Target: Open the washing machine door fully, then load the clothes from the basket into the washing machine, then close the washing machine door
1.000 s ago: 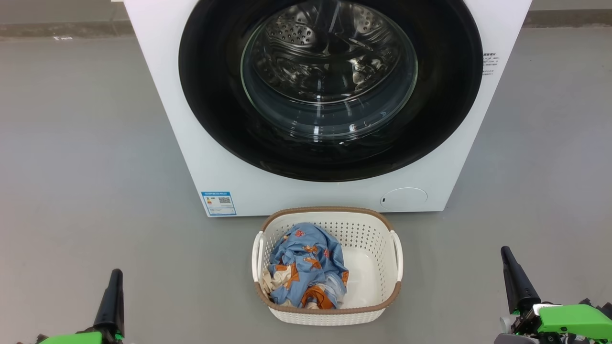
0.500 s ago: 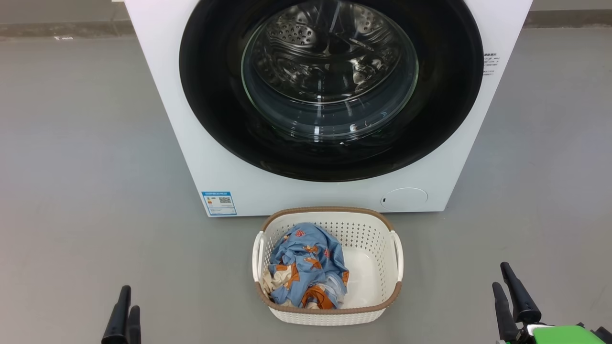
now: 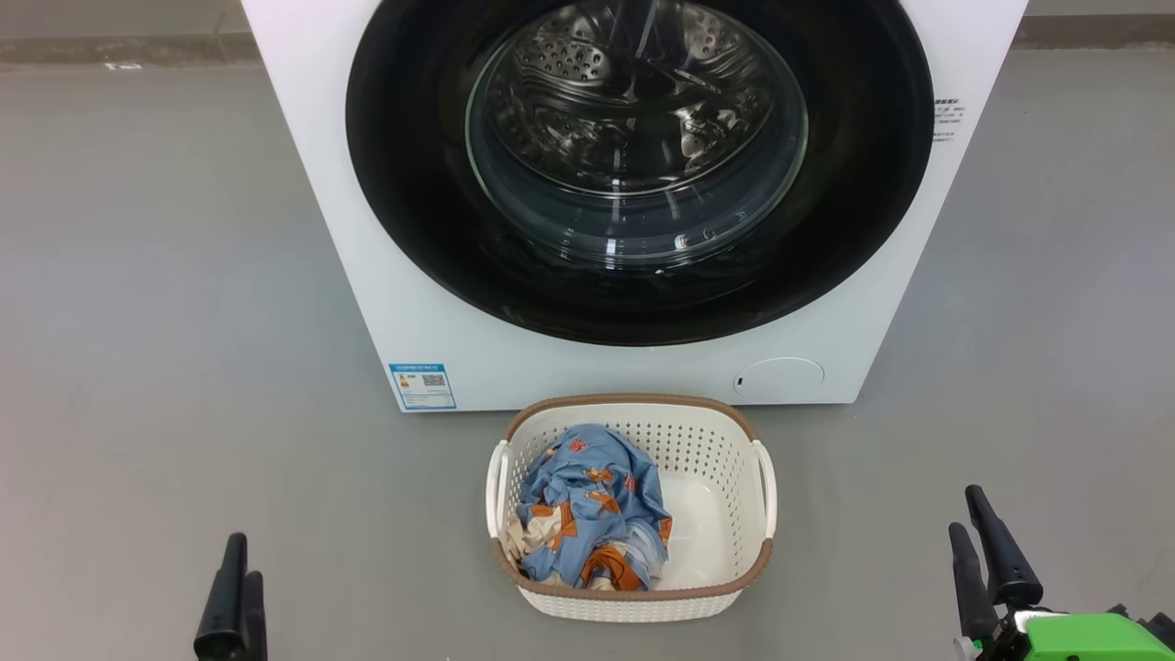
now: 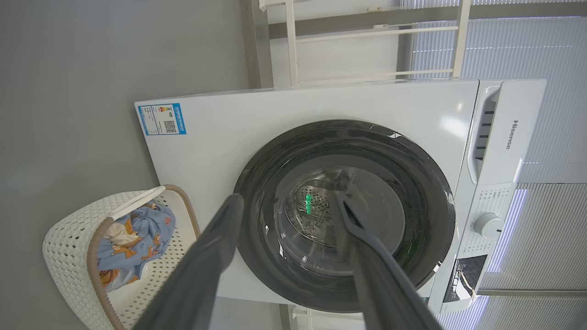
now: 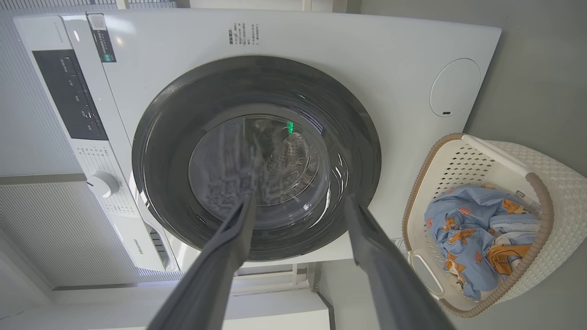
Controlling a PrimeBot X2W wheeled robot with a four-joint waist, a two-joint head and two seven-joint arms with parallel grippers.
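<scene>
We hold both tools spread and empty: left gripper [image 4: 288, 197] low at our left, right gripper [image 5: 300, 198] low at our right. The washing machine door [image 3: 413, 184] sits closed on the washing machine [image 3: 367, 303]. The clothes [image 3: 587, 505] (blue, orange-patched) lie in the basket [image 3: 633, 606] just before it.

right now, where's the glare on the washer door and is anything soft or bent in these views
Head view: sharp and evenly lit, with white streaks of glare low on the door glass. Left wrist view: the wide lens bows the washing machine, the left tool looks soft, a green glint sits in the glass. Right wrist view: same bowing and green glint, right tool soft.
</scene>
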